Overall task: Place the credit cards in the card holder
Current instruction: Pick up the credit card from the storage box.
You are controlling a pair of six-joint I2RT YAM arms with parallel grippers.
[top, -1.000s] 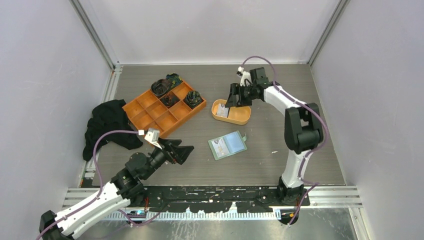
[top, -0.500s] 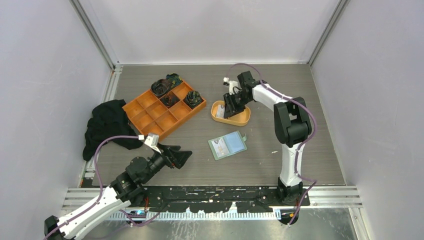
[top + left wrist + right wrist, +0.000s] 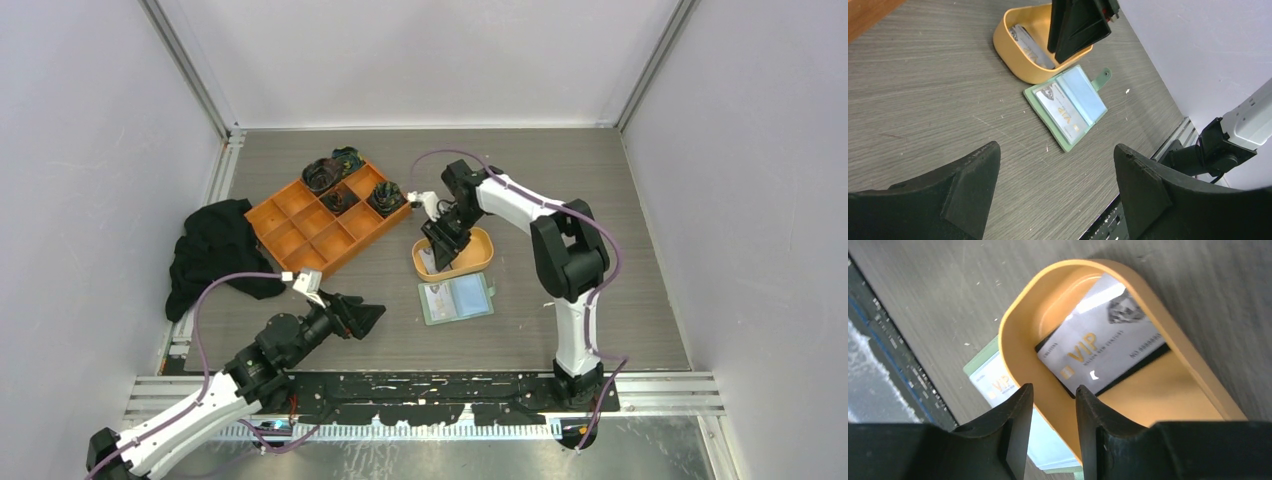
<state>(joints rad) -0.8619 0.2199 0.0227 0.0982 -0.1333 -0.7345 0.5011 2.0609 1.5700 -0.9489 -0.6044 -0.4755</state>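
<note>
Orange plastic oval dish (image 3: pixel 1158 390) holds a credit card (image 3: pixel 1103 335). The right end effector (image 3: pixel 1050 395) stands astride the dish's near wall, fingers part open and not clamped on it, in my judgement to position the dish beside the card holder (image 3: pixel 1080 95). That holder lies open on the desk (image 3: pixel 923 90), just beside the dish, with one pocketed card (image 3: pixel 1060 111) in place. The left end effector (image 3: pixel 1056 150) hovers low, jaws wide apart and empty. Both cards read "VIP" in gold; the smaller print is illegible.

Right wrist view: oval orange plastic dish (image 3: pixel 1012 340) hides most of the sage-green folding wallet (image 3: pixel 984 376) at 7 o'clock.
</note>
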